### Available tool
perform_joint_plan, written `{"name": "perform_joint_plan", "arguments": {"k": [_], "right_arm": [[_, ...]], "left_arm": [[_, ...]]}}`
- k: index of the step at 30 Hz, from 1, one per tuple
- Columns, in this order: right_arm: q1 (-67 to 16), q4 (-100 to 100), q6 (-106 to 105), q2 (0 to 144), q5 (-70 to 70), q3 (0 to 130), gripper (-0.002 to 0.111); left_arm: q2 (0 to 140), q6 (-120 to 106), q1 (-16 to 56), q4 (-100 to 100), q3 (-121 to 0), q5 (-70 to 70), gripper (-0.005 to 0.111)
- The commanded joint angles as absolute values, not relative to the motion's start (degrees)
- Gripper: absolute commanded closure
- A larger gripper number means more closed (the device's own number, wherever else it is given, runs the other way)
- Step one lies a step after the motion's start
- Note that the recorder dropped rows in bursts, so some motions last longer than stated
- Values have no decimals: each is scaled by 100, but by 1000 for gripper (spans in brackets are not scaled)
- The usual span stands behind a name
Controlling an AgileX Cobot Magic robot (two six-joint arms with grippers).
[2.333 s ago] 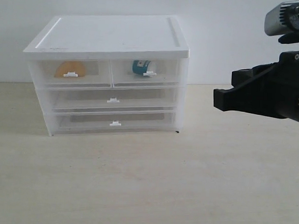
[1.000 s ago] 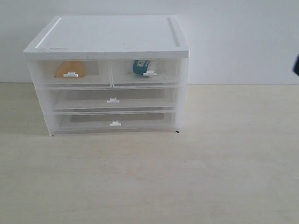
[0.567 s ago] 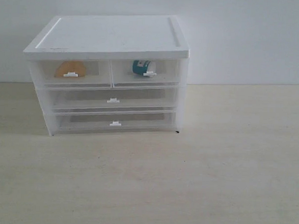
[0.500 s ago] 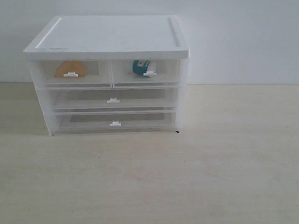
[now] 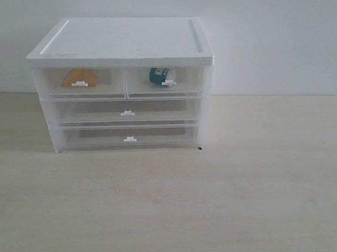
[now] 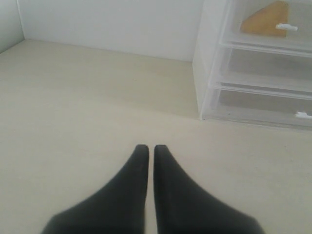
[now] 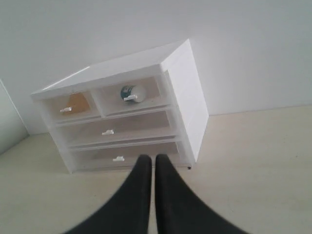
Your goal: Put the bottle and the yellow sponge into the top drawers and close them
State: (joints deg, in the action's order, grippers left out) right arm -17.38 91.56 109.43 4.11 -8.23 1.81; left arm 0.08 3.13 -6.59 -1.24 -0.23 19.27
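A pale counter is carrying a white cabinet at the far left, near the white wall.
The left hand and right hand are hovering above it, each pressed together and empty.

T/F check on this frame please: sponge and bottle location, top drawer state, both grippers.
1. The yellow sponge sits in the left top drawer, as the exterior view shows it. True.
2. The bottle is inside the right top drawer. True.
3. One top drawer stands pulled out. False: both are pushed in, flush with the cabinet.
4. The left gripper grips the sponge. False: it is shut on nothing, above the bare table.
5. The right gripper has its jaws wide open. False: shut and empty.
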Motion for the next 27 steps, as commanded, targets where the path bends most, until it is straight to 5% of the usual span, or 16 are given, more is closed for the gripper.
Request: {"name": "perform_joint_plan", "arguments": {"k": [1, 10, 20, 27], "right_arm": [[-1711, 8798, 10956, 405, -626, 136, 108], [-1711, 4693, 6295, 405, -508, 136, 108], [-1711, 4376, 5255, 405, -63, 0, 108], [-1711, 3630, 5343, 405, 2204, 0, 108]], "left_arm": [[0, 283, -622, -101, 0, 1935, 103], [0, 283, -622, -101, 0, 1935, 103], [0, 283, -622, -101, 0, 1935, 103], [0, 283, -622, -101, 0, 1935, 103]]}}
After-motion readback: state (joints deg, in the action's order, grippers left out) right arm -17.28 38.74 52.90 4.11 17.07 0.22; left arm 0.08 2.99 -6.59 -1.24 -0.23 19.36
